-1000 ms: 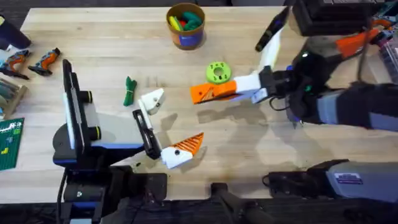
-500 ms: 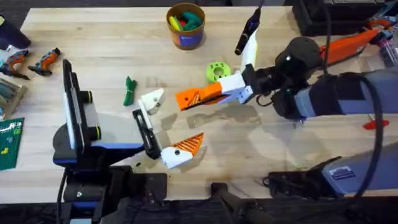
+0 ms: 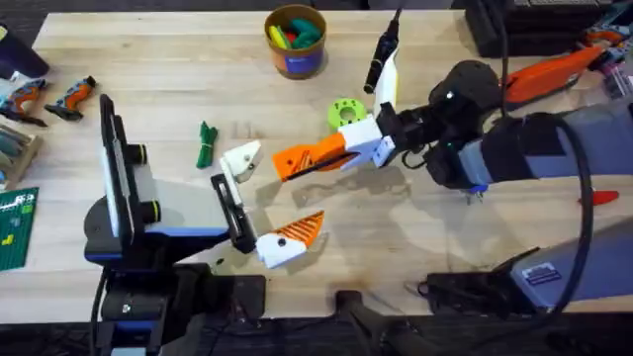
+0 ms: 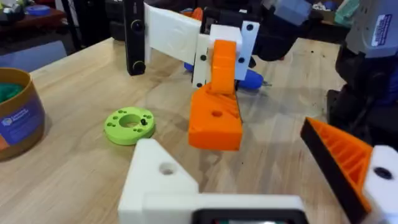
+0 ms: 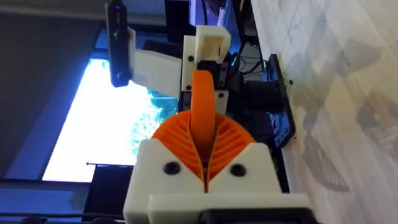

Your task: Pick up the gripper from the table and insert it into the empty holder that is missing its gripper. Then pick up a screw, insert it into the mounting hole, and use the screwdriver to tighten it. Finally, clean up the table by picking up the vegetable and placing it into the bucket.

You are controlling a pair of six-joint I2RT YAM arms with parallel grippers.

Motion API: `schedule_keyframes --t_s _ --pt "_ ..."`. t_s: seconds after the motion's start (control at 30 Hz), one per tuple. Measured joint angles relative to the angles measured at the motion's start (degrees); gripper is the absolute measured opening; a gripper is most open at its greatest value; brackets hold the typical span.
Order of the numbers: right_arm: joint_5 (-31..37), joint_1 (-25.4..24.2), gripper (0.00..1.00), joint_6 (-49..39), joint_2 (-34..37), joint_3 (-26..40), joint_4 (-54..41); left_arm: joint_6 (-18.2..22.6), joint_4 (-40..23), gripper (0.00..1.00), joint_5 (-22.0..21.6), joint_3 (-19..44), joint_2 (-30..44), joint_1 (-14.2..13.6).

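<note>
My right gripper point(image 3: 318, 153) reaches in from the right, shut on the loose orange gripper point(image 3: 284, 164), which sticks out beyond its ribbed pads point(image 5: 186, 140). In the left wrist view that orange piece point(image 4: 216, 121) hangs just above the table, a short way beyond the empty white holder point(image 4: 161, 180) with its mounting hole. My left gripper point(image 3: 267, 198) stands open; one jaw is the bare holder point(image 3: 240, 158), the other carries an orange pad point(image 3: 297, 230). The vegetable point(image 3: 206, 145) lies left of the holder. The bucket point(image 3: 295, 42) stands at the back. A blue screwdriver point(image 4: 250, 78) lies behind the right gripper.
A lime-green disc point(image 3: 345, 111) with holes sits just behind the right gripper. A big orange tool point(image 3: 554, 69) lies at the back right, small orange-and-black tools point(image 3: 49, 97) at the far left, and a green board point(image 3: 15, 227) at the left edge.
The right arm has carried the orange piece leftward, closer to the left gripper's empty holder. The left arm has stayed still.
</note>
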Motion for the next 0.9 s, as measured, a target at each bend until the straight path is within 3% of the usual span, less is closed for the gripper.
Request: schedule_keyframes --t_s 0.5,0.9 --pt "0.0 2.9 0.012 1.2 5.9 6.1 0.0 0.0 0.0 0.987 0.0 0.0 0.0 0.0" --pt "0.0 3.7 0.012 1.7 8.0 6.3 0.9 0.0 0.0 0.986 0.0 0.0 0.0 0.0"
